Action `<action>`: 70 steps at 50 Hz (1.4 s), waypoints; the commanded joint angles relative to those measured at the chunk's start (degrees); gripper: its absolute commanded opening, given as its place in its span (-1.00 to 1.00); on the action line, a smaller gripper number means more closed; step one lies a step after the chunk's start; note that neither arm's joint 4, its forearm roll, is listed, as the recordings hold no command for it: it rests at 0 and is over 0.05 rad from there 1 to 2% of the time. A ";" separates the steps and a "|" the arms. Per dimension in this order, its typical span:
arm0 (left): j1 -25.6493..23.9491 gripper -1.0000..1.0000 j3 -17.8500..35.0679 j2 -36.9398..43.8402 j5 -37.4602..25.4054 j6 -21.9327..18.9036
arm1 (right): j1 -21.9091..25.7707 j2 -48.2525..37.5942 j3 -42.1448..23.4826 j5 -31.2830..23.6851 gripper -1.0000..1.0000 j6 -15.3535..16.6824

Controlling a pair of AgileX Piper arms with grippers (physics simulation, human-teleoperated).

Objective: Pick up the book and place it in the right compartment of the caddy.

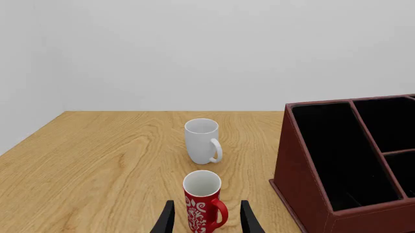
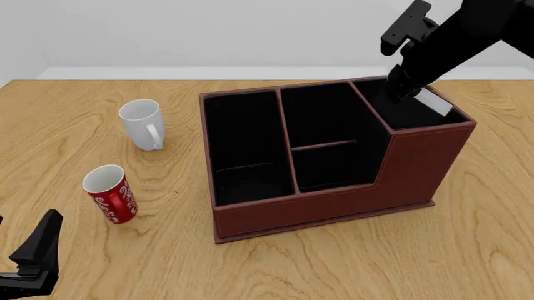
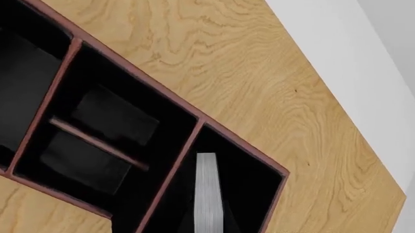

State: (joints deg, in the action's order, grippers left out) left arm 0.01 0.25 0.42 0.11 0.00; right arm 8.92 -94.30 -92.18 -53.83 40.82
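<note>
The reddish-brown caddy (image 2: 334, 212) stands mid-table, its tall end to the right. My right gripper (image 2: 407, 87) hangs over the right compartment (image 2: 401, 111) and is shut on the black book (image 2: 434, 102), whose white page edges slant down inside that section near its far right wall. In the right wrist view the book's page edges (image 3: 207, 194) run down into the right compartment (image 3: 250, 194) of the caddy (image 3: 243, 145). My left gripper (image 1: 207, 221) is open and empty, low at the table's front left (image 2: 34, 259).
A red patterned mug (image 2: 110, 194) stands just ahead of my left gripper, seen between its fingers in the left wrist view (image 1: 202, 199). A white mug (image 2: 142, 124) stands beyond it (image 1: 201, 141). The caddy's left wall (image 1: 298, 160) is to their right.
</note>
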 commanded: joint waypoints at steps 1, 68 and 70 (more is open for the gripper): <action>-0.02 1.00 0.00 0.00 0.00 -0.01 | -1.43 -1.17 1.28 1.82 -1.00 -1.20; 0.00 1.00 0.00 -0.01 0.00 0.00 | 1.29 40.95 39.44 41.07 1.00 -11.21; 0.03 1.00 0.00 0.03 0.00 0.03 | -0.36 43.24 38.94 42.06 1.00 -16.56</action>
State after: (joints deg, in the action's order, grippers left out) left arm 0.01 0.25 0.42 0.11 0.01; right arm 9.79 -61.53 -61.00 -19.80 33.07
